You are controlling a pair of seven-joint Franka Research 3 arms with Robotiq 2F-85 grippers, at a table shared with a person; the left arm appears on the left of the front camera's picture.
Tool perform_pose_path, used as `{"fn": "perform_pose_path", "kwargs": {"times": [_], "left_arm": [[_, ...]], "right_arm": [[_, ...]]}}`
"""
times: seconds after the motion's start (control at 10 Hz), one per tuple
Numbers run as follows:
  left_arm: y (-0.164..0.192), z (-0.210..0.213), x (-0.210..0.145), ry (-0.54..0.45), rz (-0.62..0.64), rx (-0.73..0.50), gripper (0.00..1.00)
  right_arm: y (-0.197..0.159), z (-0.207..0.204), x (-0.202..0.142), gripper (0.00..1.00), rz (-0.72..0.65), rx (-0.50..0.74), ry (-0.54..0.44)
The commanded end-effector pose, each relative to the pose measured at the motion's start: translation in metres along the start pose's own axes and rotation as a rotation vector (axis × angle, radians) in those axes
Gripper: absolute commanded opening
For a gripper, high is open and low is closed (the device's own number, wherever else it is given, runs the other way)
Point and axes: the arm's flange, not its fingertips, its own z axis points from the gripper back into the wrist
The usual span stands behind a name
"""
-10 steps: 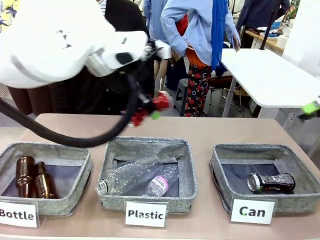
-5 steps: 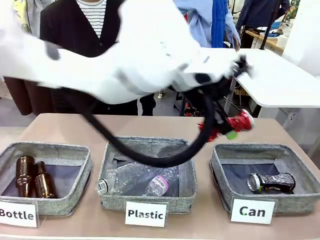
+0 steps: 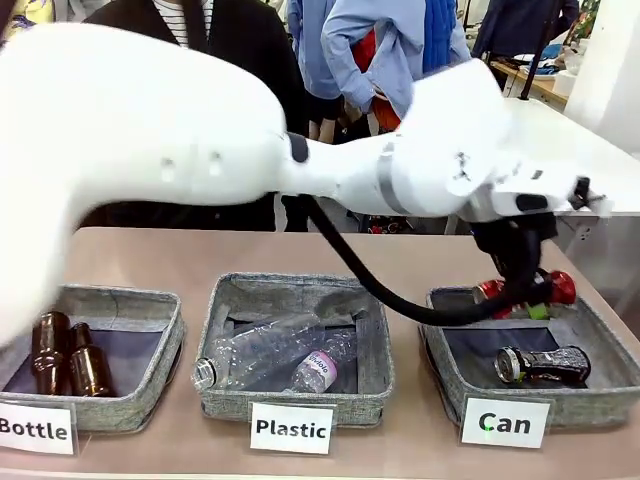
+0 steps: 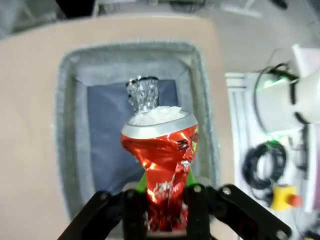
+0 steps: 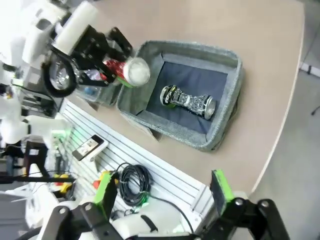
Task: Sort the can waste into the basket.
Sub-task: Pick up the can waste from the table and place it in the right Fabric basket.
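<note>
My left gripper (image 3: 522, 296) is shut on the crushed red can (image 3: 558, 287) and holds it just above the far edge of the grey "Can" basket (image 3: 437, 335). A black can (image 3: 545, 364) lies on its side on the basket's dark lining. In the left wrist view the red can (image 4: 162, 155) stands between my fingers (image 4: 192, 207), with the black can (image 4: 143, 94) below it inside the basket (image 4: 65, 125). The right gripper (image 5: 162, 192) is open and hangs off the table's corner, looking down at the basket (image 5: 225, 130), the black can (image 5: 187, 101) and the red can (image 5: 131, 70).
The "Plastic" basket (image 3: 215, 385) in the middle holds clear bottles (image 3: 265, 350). Brown bottles (image 3: 60, 352) lie in the "Bottle" basket (image 3: 170, 345) at the left. People stand behind the far edge of the table. My left arm spans most of the table.
My left arm has swung to the right with the red can, from above the table's middle to above the "Can" basket. The black can has stayed put.
</note>
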Motion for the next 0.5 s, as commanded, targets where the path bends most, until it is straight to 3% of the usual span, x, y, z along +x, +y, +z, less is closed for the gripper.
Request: {"fn": "perform_pose_path", "kwargs": {"times": [0.0, 0.1, 0.2, 0.3, 0.4], "left_arm": [[0.011, -0.003, 0.025, 0.068, 0.01, 0.01, 0.23], [0.015, -0.002, 0.021, 0.065, 0.016, 0.004, 0.23], [0.014, -0.001, 0.017, 0.055, 0.016, 0.011, 0.32], [0.011, -0.001, 0.014, 0.06, 0.007, 0.033, 0.81], [0.014, 0.001, 0.013, 0.063, 0.001, 0.029, 0.9]], "right_arm": [[-0.004, 0.004, 0.011, 1.0, -0.022, -0.01, 0.03], [-0.004, 0.004, 0.011, 1.0, -0.022, -0.01, 0.03], [-0.004, 0.004, 0.011, 1.0, -0.022, -0.01, 0.03], [-0.004, 0.004, 0.011, 1.0, -0.022, -0.01, 0.03], [-0.004, 0.004, 0.011, 1.0, -0.022, -0.01, 0.03]]}}
